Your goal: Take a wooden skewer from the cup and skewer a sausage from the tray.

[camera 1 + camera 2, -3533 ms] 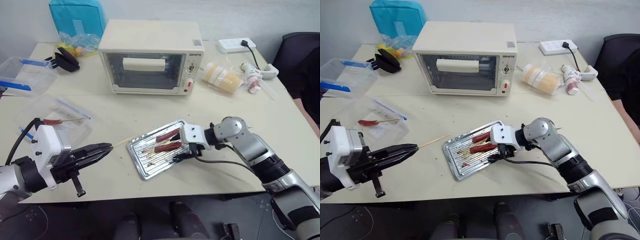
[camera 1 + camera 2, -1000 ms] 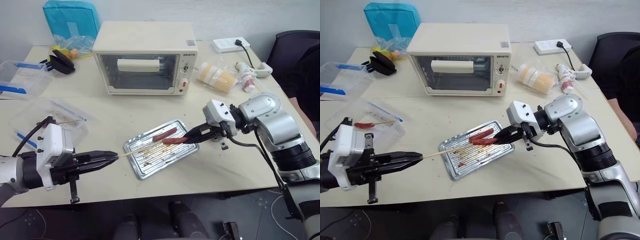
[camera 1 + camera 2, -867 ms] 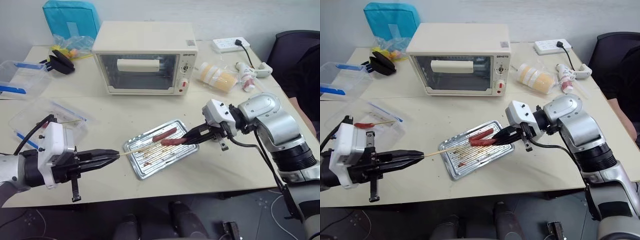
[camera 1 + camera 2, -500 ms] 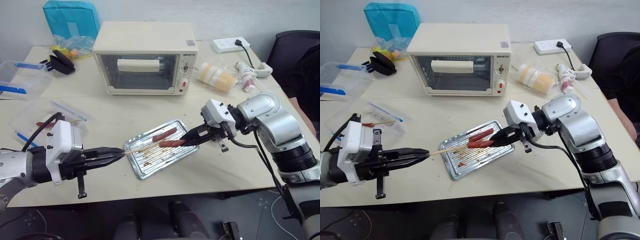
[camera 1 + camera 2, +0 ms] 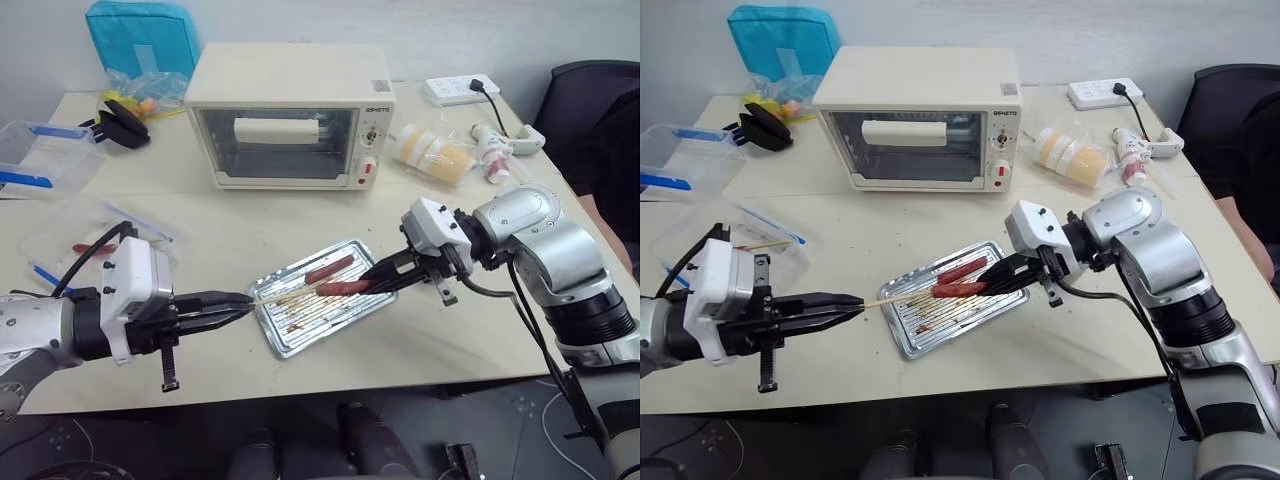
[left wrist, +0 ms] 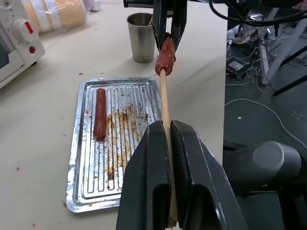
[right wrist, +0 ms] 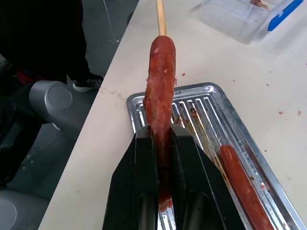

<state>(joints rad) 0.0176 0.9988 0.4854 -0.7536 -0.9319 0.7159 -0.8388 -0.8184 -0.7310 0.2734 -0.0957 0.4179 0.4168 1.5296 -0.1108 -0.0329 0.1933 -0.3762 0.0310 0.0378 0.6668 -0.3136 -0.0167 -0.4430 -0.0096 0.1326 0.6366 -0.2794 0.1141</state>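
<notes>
The wooden skewer (image 6: 164, 103) runs level above the tray (image 5: 290, 340), its tip just entering the near end of the sausage (image 7: 159, 91) that is held up over the tray's right end. The left hand (image 5: 232, 307) is clamped shut on the skewer's rear end, and the right hand (image 5: 388, 275) is closed on the sausage's far end, so the two point at each other along nearly one line. A second sausage (image 6: 100, 113) lies on the tray's ribbed floor, and the cup (image 6: 141, 37) stands on the surface (image 5: 300, 225) beyond the tray, near the right hand. Piercing looks barely begun, and the risks lie in the push to come. If the skewer is slightly off the sausage's axis, its tip could break out through the side rather than run down the middle. The sausage is gripped only at one end, so pressure could bend it or slide it back between the fingers. The skewer is thin and held at its very end; it may bow or snap. A slip could drop the sausage onto the tray or the surface.
</notes>
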